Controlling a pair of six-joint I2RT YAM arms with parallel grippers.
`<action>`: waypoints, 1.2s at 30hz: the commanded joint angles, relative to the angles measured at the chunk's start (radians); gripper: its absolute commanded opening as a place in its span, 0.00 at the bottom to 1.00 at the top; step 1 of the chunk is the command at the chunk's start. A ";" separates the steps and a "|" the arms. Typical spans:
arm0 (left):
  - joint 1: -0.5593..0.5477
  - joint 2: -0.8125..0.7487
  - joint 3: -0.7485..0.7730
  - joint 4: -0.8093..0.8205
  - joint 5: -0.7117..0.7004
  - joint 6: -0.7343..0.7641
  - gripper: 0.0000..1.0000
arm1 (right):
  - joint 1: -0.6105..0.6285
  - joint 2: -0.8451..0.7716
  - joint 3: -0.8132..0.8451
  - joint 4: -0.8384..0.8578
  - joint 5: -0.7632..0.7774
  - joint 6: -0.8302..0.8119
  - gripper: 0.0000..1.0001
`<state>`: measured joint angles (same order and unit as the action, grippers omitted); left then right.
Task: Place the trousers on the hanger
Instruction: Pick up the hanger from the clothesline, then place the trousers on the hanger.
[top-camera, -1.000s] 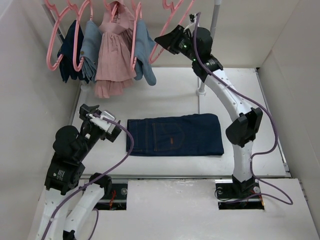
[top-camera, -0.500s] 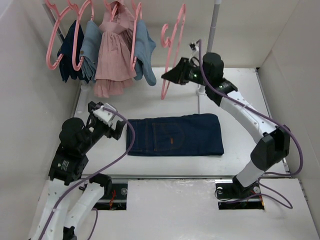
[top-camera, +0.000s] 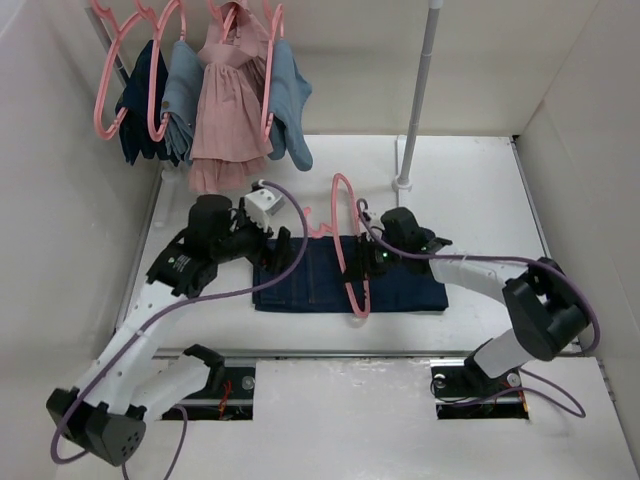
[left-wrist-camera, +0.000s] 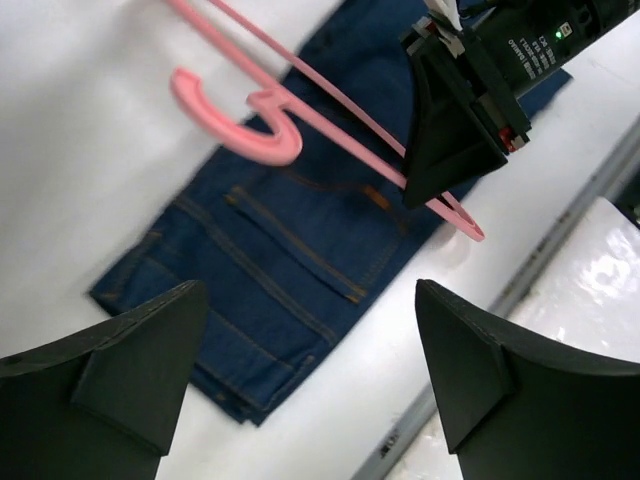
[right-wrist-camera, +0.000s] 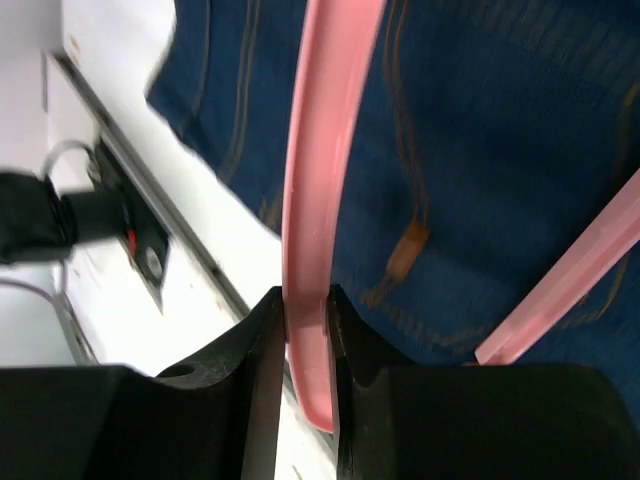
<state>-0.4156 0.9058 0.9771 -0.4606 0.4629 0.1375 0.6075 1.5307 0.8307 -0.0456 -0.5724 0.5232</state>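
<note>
Right gripper (top-camera: 374, 256) is clamped shut on one bar of the thin pink plastic clothes hanger (top-camera: 341, 215). The right wrist cam shows both fingers (right-wrist-camera: 250, 380) pinching the bar (right-wrist-camera: 320, 150) tight. It's holding the hanger over the middle of the folded dark navy denim trousers (top-camera: 300, 278), hook end pointing toward the left arm, and I honestly can't tell if the lower corner touches the fabric. The trousers lie flat on the white table (top-camera: 480, 180) between the two arms, back pocket with orange stitching facing up (left-wrist-camera: 290, 250), small tan patch (right-wrist-camera: 405, 250) just beside the bar. Left gripper (top-camera: 275, 240) hangs over the left end of the trousers, jaws spread wide with nothing in them (left-wrist-camera: 310, 290). A pink dress (top-camera: 228, 110) hangs on the rail at the back.
</note>
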 joint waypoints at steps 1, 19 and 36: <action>-0.084 0.037 0.031 0.019 -0.027 -0.073 0.83 | 0.050 -0.102 -0.059 0.032 0.029 -0.039 0.00; -0.129 0.257 -0.010 0.255 0.091 -0.352 0.95 | 0.084 -0.227 -0.252 0.023 0.114 0.057 0.00; -0.094 0.383 -0.019 0.232 -0.095 -0.300 0.67 | 0.112 -0.247 -0.252 0.023 0.146 0.047 0.00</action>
<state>-0.5247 1.2930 0.9020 -0.1967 0.3939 -0.1730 0.7067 1.3148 0.5781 -0.0513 -0.4286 0.5762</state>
